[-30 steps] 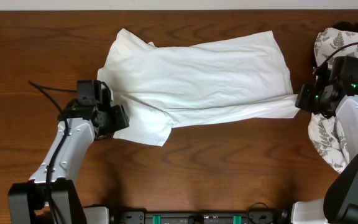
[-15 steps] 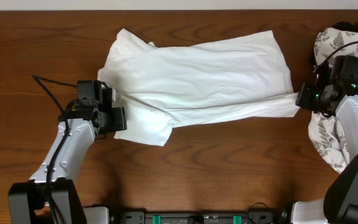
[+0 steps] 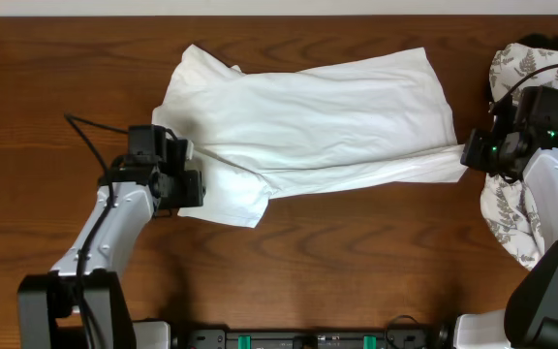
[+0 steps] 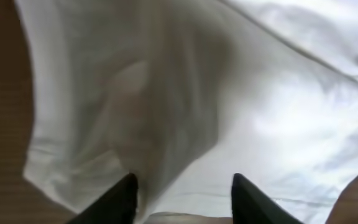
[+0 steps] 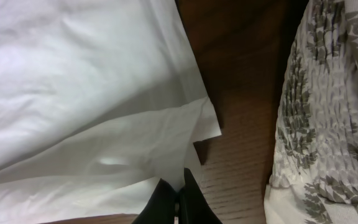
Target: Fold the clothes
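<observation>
Right end effector (image 3: pixel 468 155) is pinched shut on the lower right corner of the white T-shirt (image 3: pixel 318 107), and the cloth runs out from the body in a taut strip to its closed fingertips. In the right wrist view (image 5: pixel 178 200) the two black fingers (image 5: pixel 194 205) meet at the bottom of the frame, right on the shirt's hem (image 5: pixel 73 93).

The T-shirt lies spread across the upper middle of the tabletop (image 3: pixel 356 252) – roughly flat, with soft creases and one layer folded over toward the lower left. No print shows on the side facing up.

At that lower left edge sits the left end effector (image 3: pixel 195 182). Its wrist view shows the fingers (image 4: pixel 122 198) standing apart (image 4: pixel 185 190), with white fabric (image 4: pixel 278 93) bunched ahead of and between them; they are not closed on it.

Bare brown wood surrounds the shirt on every side. Along the right edge of the overhead frame – beside the right arm – lies a white cloth with grey fern-leaf print (image 3: pixel 504 218), separate from the shirt, with dark wood (image 5: pixel 241 56) showing between the two. A thin black cable (image 3: pixel 80 131) loops off the left arm.
</observation>
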`<action>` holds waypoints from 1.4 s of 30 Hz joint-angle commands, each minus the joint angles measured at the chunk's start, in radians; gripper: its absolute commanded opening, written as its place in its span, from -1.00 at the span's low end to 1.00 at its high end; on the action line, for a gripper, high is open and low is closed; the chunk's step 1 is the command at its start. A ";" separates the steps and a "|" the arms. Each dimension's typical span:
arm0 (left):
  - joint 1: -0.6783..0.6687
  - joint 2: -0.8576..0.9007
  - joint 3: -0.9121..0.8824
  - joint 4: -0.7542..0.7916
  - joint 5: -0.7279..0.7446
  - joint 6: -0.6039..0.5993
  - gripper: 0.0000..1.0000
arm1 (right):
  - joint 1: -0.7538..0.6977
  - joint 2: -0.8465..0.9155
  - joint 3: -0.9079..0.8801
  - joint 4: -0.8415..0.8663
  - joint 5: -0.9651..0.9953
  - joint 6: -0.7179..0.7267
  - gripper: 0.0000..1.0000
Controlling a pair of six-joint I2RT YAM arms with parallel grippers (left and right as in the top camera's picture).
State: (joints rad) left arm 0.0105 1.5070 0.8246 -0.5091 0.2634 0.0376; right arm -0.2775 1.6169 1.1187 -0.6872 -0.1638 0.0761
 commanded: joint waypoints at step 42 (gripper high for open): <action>-0.003 0.027 -0.019 -0.035 0.006 0.014 -0.63 | -0.003 0.005 -0.003 -0.001 -0.001 0.013 -0.98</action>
State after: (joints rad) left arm 0.0090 1.5246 0.8223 -0.5495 0.2630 0.0498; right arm -0.2775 1.6169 1.1187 -0.6884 -0.1638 0.0765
